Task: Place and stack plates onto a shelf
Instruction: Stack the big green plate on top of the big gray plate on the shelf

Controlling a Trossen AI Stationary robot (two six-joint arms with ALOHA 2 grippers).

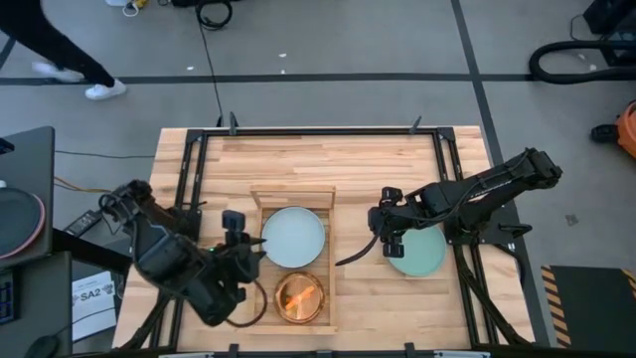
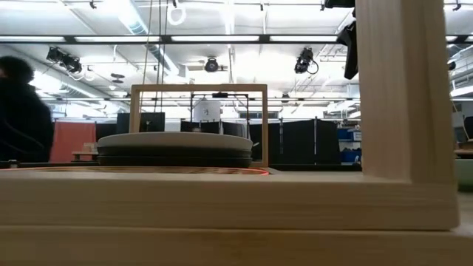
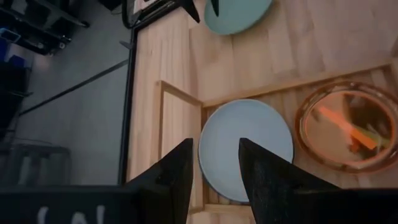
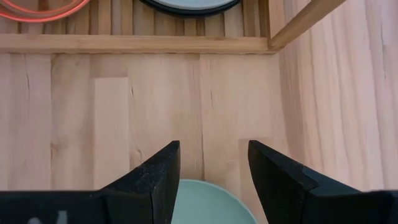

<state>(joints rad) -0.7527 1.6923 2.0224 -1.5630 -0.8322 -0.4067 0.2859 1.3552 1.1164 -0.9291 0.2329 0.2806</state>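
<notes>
The shelf is a light-wood tray in the middle of the table. In its far half lies a stack of plates with a pale blue-white plate on top and dark plates under it. A translucent orange plate lies in its near half. A mint green plate rests flat on the tabletop to the right of the shelf. My left gripper hangs open and high off the shelf's left side, with nothing between its fingers. My right gripper is open above the mint plate's left edge.
A black metal frame runs around the table's edges. Bare planks lie between the shelf's right rim and the mint plate. A wooden upright stands close in the low view. A person walks beyond the far left corner.
</notes>
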